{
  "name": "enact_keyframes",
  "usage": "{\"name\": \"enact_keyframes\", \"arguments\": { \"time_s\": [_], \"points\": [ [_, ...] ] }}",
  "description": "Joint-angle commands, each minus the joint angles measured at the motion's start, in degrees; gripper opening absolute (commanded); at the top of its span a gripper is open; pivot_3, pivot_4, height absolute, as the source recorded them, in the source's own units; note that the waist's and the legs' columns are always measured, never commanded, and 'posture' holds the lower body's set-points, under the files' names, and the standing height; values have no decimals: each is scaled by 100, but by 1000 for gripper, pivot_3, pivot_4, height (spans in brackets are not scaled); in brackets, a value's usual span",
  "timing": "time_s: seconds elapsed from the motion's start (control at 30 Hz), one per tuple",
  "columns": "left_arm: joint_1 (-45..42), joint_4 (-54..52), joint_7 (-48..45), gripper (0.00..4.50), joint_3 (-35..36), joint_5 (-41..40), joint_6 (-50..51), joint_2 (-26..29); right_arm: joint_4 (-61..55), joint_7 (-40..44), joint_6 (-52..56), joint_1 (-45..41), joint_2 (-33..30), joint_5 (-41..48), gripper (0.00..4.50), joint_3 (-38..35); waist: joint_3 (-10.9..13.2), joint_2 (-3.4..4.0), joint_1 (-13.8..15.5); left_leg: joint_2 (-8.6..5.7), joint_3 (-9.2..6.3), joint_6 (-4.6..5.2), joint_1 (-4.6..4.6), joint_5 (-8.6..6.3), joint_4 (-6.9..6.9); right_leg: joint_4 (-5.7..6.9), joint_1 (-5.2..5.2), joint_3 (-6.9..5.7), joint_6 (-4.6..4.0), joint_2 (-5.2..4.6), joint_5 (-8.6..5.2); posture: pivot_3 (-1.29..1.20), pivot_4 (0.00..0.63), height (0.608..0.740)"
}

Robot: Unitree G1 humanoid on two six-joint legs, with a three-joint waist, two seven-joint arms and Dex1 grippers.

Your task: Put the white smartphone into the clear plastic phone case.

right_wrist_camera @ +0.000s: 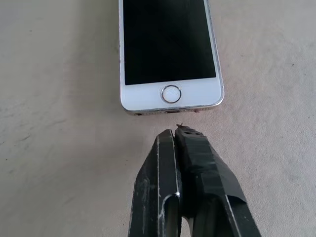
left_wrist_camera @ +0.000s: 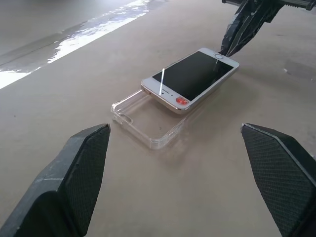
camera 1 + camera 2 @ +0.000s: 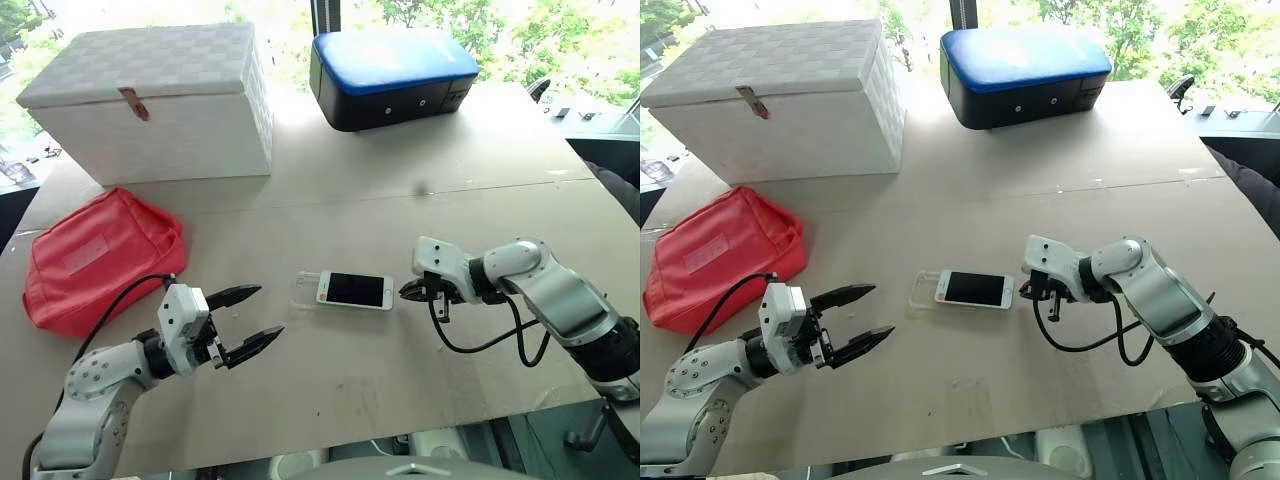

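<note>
Nearest the head camera, the left hand (image 3: 251,317) hovers over the counter's (image 3: 400,200) near edge with its two black fingers spread wide apart, pointing toward the white smartphone (image 3: 355,290). That phone lies flat and screen-up near the middle of the counter, its black screen framed by white bezels with rounded corners. Its left end rests partly inside the clear plastic phone case (image 2: 148,123), while the rest of the case sticks out bare beyond it on the left hand's side. The left wrist view shows the case's low transparent rim and a small red mark by the phone's earpiece, details too faint from the head. The right wrist view shows the round home button and the right hand (image 1: 177,132) with its fingers pressed together, tips just short of the phone's bottom edge; I cannot tell if they touch. Toward the counter's left edge lies a red pouch (image 3: 95,255). Along the far edge stand a closed white box (image 3: 150,100) and a blue-topped black case (image 3: 390,75), contents unseen.
</note>
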Motion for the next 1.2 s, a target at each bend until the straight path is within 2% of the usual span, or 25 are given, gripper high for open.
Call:
{"name": "enact_keyframes", "arguments": {
  "time_s": [0.03,0.3,0.87,1.07,1.2],
  "points": [
    [44,-177,23,4351,181,-86,-50,48,-50,7,-89,-221,110,15,46,56,0,0,-2,0,0,0,0,0,0,0,0,0,0,0,0,0,150,740],
    [129,-253,96,4351,209,-94,-61,19,-36,1,-85,-425,420,36,46,260,0,-1,0,0,-1,0,0,0,0,1,0,-1,-4,1,2,0,150,740],
    [187,-327,177,4351,188,-106,-67,-3,125,-30,-300,-621,672,-41,46,408,-1,-1,-3,0,-1,0,0,0,0,2,0,-1,-4,1,3,0,150,740],
    [218,-334,195,4351,187,-96,-72,-19,211,221,-230,-836,540,297,46,-2,0,-1,-3,0,-1,0,1,0,1,3,0,-1,-4,1,3,0,150,740],
    [225,-315,185,4351,182,-98,-76,-20,342,94,-227,-1101,980,560,46,-182,-1,-2,-22,0,-1,0,1,0,2,4,1,0,-4,3,3,0,150,740]
  ]
}}
